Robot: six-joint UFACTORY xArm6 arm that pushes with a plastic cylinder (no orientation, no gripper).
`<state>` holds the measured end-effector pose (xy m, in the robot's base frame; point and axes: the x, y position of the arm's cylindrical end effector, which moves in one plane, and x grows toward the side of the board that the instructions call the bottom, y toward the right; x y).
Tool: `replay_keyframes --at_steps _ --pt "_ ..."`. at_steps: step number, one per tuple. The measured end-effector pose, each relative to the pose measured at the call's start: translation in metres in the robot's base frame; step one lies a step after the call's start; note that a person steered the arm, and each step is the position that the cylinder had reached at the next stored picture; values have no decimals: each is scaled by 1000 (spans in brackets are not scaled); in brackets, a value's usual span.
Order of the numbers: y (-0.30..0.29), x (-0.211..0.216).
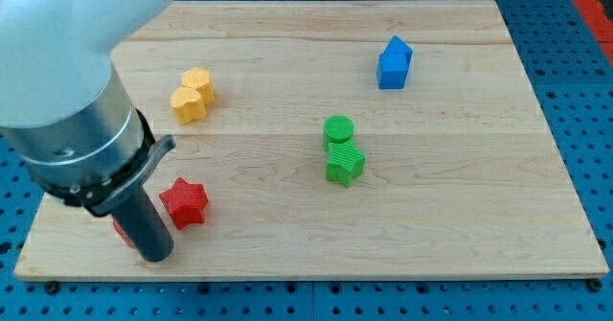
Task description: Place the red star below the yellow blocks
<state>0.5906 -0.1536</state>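
Observation:
The red star (184,202) lies on the wooden board (431,206) near the view's bottom left. Two yellow blocks (192,95) sit touching each other above it, toward the view's top left. My tip (156,257) is at the lower end of the dark rod, just left of and below the red star, close to it or touching it. Another red block (122,231) peeks out behind the rod on its left, mostly hidden.
A green round block (338,129) sits against a green star (345,162) at the board's middle. A blue block (394,62) stands at the view's top right. The arm's large grey body (67,101) covers the board's left side.

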Motion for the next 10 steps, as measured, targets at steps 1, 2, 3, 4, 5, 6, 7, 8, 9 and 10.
replay_keyframes --at_steps 1,2,3,4,5,6,7,8,9,10 --pt "8 -14" --pt "26 -25" --pt "36 -39" --pt "36 -62" --pt "36 -87" --pt "36 -106" --pt "68 -106" --pt "76 -108" --pt "71 -131" --pt "55 -147"
